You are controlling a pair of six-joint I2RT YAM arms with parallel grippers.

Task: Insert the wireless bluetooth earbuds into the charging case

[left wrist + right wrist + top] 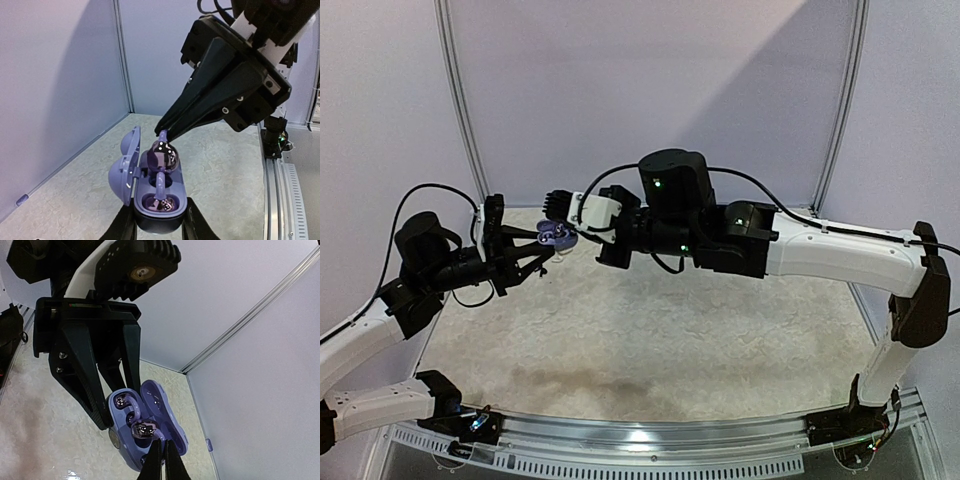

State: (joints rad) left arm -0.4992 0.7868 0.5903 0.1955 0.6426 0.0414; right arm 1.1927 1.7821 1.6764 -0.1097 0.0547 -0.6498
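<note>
From above we see the charging case (558, 236) as a tiny purple blob, contents too small to tell. The left wrist view's bottom edge cuts off the left gripper (159, 222), whose fingers hide the case's lower sides. The tips of the right gripper (165, 133) cover the stem end of the earbud (164, 154).

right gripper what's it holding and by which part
A purple earbud, pinched by its narrow top end in the right gripper, tips closed, at the open charging case.
</note>
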